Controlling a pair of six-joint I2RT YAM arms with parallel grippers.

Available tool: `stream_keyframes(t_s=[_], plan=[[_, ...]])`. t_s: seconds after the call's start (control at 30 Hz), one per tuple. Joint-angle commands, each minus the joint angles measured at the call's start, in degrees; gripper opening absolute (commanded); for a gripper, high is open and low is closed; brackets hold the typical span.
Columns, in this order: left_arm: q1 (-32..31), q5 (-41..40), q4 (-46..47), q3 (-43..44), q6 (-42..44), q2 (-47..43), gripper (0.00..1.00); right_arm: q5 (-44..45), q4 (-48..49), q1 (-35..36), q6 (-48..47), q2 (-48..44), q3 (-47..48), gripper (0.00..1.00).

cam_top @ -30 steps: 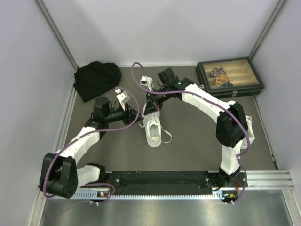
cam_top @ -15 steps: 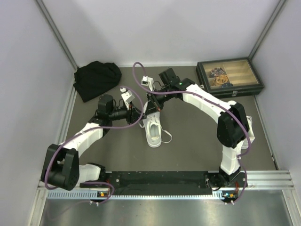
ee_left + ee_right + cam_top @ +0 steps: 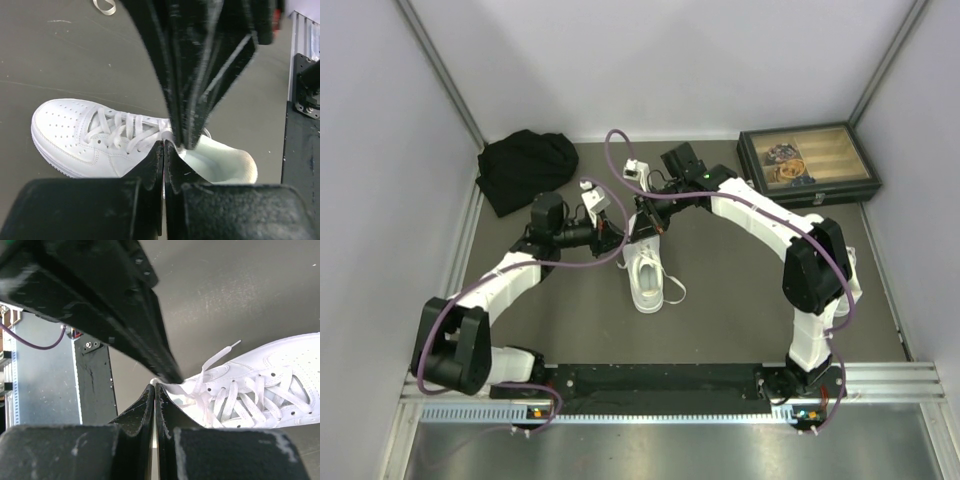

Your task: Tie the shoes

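The shoe [image 3: 645, 278] lies mid-tabletop [image 3: 720, 300], apparently toe to 12 o'clock and heel to 6, its laces [image 3: 220, 357] threaded but not knotted, with one loose end trailing toward 3 o'clock. Both arms meet over its 12 o'clock half. The left end effector [image 3: 164, 148] is pressed together above the collar, and whether it has caught a lace cannot be told. The right end effector [image 3: 154, 388] is also pressed together; a sliver of white at its tips may be a lace, but that is unclear. The step in hand looks like a later one, working a lace loop between the two end effectors. The next move calls for a sure pinch on the loop, then drawing it tight. The end effectors crowd each other closely, so a clash is the main risk. A black cloth [image 3: 525, 170] at 10 o'clock and a box [image 3: 808, 165] at 2 o'clock sit well apart
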Motion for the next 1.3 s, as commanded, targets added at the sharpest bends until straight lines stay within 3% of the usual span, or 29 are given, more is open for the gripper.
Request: stream_keyframes(t_s=[0.0,0.53,0.7,0.93,1.1,1.27], plan=[[-0.2,4.8,-3.2,2.2,3.4,-5.3,0.00,-1.5,1.2,-0.6,-1.2,-2.9,0.0,0.00],[1.0,1.6,-8.1,-1.7,0.1,-14.9,0.00,-1.8,4.1,1.0,1.7,0.5,1.1,0.00],[3.2,-7.3,-6.3,-4.3,-5.2,-18.4,0.00,-0.2,5.4,2.7,1.7,1.5,1.0,0.00],[5.8,-15.5,-9.0,-5.3,-8.7,-21.8,0.27,1.4,6.1,5.6,2.0,4.8,1.8,0.00],[6.6,-17.0,-11.5,-6.1,-8.9,-23.4,0.36,4.2,3.4,7.2,-0.7,7.3,2.5,0.02],[6.8,-16.9,-13.0,-7.0,-8.7,-24.3,0.43,6.4,0.8,7.3,-2.5,7.1,3.7,0.15]])
